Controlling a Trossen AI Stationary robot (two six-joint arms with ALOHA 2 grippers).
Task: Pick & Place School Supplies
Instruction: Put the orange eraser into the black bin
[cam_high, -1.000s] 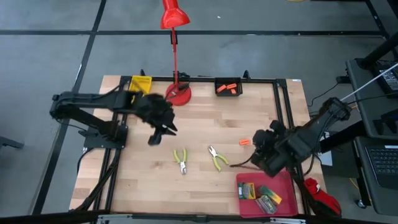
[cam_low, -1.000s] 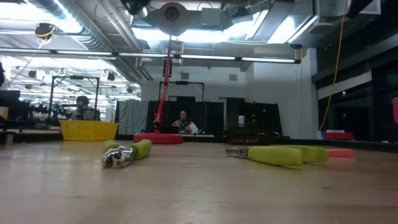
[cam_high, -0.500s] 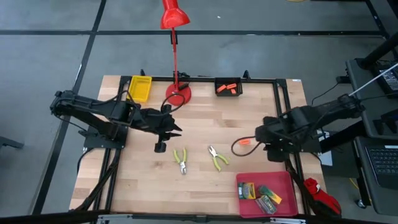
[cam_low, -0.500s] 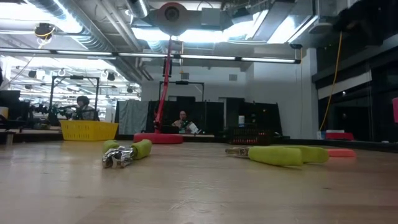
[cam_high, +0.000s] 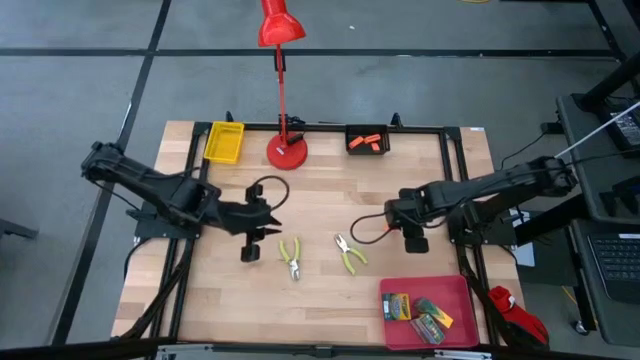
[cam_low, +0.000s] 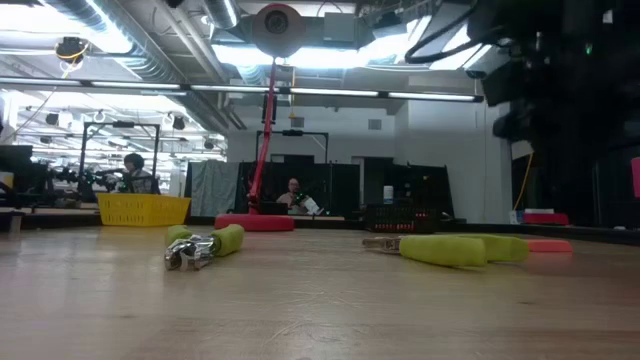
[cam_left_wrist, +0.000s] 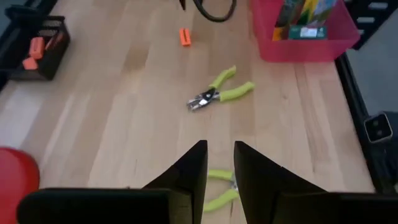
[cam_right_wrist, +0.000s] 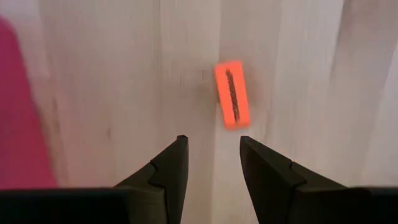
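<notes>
Right gripper: hovers low over the bare wood right of centre, fingers parted with nothing between them — the gap points at the loose orange piece, so the aim looks like a straight drop onto it.
Orange piece: lies flat on the table, just ahead of the right fingertips and apart from them; in the high view the arm covers it.
Left gripper: sits above the left-centre boards, fingers a narrow slot apart and empty — lined up over the nearer tool, which suits a grab on its handles.
Nearer scissor-like tool: flat on the wood, partly hidden under the left fingers in the wrist view.
Farther scissor-like tool: lies between the two grippers, handles splayed, untouched.
Printed packs: three lie inside the red tray at the near right corner — probably already sorted.
Black tray: at the far edge, holding other orange pieces — likely where the loose one belongs.
Yellow tray: far left, looks unfilled; my guess is the tools go there.
</notes>
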